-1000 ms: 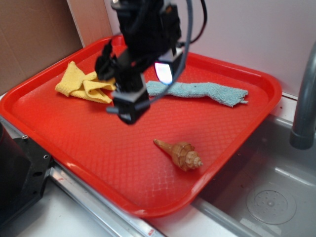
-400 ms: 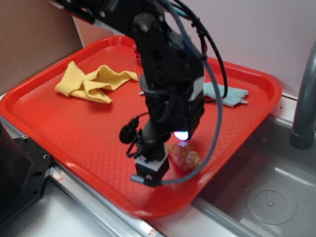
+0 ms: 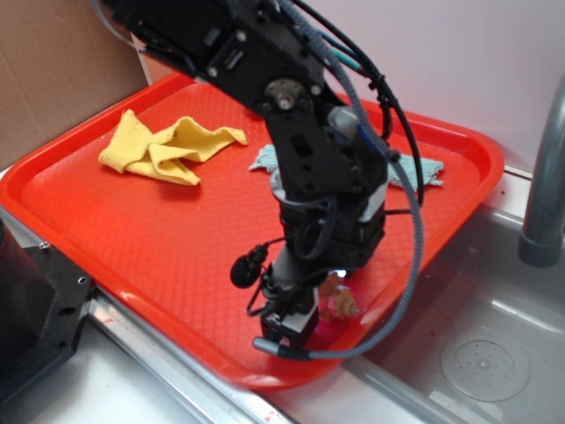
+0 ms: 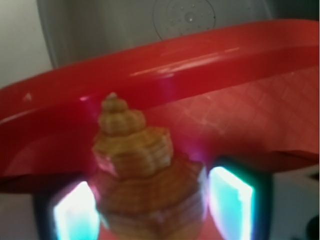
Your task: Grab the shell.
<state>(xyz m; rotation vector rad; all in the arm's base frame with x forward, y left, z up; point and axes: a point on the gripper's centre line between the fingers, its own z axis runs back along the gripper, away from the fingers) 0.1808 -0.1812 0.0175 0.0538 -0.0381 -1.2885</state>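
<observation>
Well, at this point I had the gripper point(image 4: 150, 200) down low over the red tray point(image 3: 106, 230), near its front edge on the sink side, and the shell point(image 4: 145, 170) sat right between the two fingers. In the wrist view the glowing pads point(image 4: 230, 197) stood on either side of the shell's broad body, its ridged, knobby whorled end pointing away from the camera toward the tray's raised rim. A thin strip of red showed between the right pad and the shell, and the left side was too blurred for me to judge contact, so I read the jaws as apart, bracketing the shell rather than clamped on it.

From the exterior view only a small tan piece of the shell point(image 3: 339, 299) peeked out beside the arm's wrist; the rest, including the thin point, was hidden by the arm. It appeared to be resting on the tray floor, not lifted.

By my judgement the approach and alignment were done. What remained was the squeeze itself and then a lift to prove the hold. The knobby, tapering surface might slip if the pads closed off-centre.

The yellow cloth point(image 3: 168, 148) and the teal cloth point(image 3: 424, 168) lay well apart from the work, toward the back of the tray.
</observation>
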